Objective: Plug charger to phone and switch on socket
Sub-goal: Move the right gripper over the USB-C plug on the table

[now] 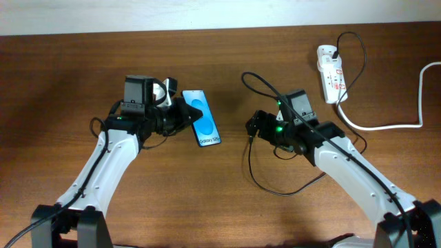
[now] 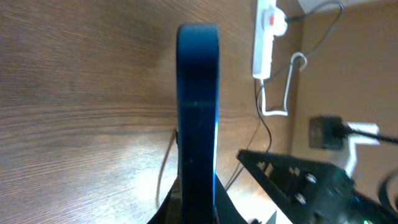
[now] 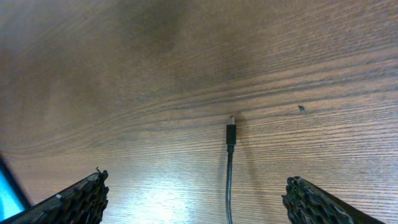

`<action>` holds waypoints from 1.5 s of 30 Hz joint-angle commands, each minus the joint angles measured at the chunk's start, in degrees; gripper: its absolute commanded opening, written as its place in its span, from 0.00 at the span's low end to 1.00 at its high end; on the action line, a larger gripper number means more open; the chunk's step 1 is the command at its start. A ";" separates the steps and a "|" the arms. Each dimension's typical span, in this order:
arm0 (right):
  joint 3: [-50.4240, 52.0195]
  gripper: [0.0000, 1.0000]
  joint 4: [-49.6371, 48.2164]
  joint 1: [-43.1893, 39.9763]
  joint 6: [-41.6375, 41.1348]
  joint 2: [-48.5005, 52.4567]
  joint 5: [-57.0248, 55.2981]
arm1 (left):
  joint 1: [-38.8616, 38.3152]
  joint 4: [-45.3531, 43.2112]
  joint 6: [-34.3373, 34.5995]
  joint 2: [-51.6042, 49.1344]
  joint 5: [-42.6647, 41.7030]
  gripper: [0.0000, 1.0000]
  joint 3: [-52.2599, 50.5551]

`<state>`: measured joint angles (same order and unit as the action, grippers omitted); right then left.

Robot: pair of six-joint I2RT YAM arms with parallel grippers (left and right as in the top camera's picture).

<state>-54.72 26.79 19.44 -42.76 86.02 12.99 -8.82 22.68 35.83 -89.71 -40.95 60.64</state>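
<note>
My left gripper [image 1: 185, 114] is shut on the phone [image 1: 202, 118], whose blue screen faces up and tilts toward the table's middle. The left wrist view has the phone [image 2: 198, 106] edge-on, rising from between the clamped jaws of the left gripper [image 2: 198, 214]. The charger, a thin black cable [image 1: 249, 162], loops across the table on the right. Its connector tip [image 3: 231, 122] lies flat on the wood, pointing away. My right gripper [image 3: 196, 199] is open and straddles the cable behind the tip without touching it. The white socket [image 1: 331, 72] lies at the back right.
A thick white cord [image 1: 386, 126] runs from the socket toward the right edge. The socket [image 2: 264, 37] and my right arm [image 2: 311, 180] show beyond the phone in the left wrist view. A blue sliver of the phone [image 3: 7, 193] shows at the right wrist view's lower left.
</note>
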 commanded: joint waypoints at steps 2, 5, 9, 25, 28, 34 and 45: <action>0.39 0.92 0.00 -0.46 1.05 2.10 1.81 | 0.33 -0.52 -3.41 0.31 -4.72 0.00 1.05; -1.27 0.93 1.29 -0.46 5.49 2.10 2.89 | 0.33 -0.50 -3.41 0.31 -4.70 0.00 1.05; -6.54 0.93 7.08 -0.46 10.64 2.10 2.80 | 0.33 -0.52 -3.41 0.31 -4.70 0.00 1.05; -17.59 0.98 19.87 -0.44 17.31 5.40 -0.22 | 0.33 -0.44 -3.39 0.31 -2.75 0.00 1.05; -17.59 0.98 19.82 -0.44 17.29 8.26 -0.83 | 0.33 0.24 -3.41 0.31 -2.71 0.00 1.03; -17.59 0.98 19.80 -0.35 17.29 15.76 -1.70 | 0.35 0.85 -3.39 0.31 -2.73 0.00 1.01; -17.57 0.98 19.76 -0.33 17.29 16.70 -1.73 | 0.35 1.42 -3.39 0.31 -2.12 0.00 1.01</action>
<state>-71.33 46.50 19.42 -25.93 102.72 12.01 -8.82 24.25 33.56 -89.71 -42.61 60.64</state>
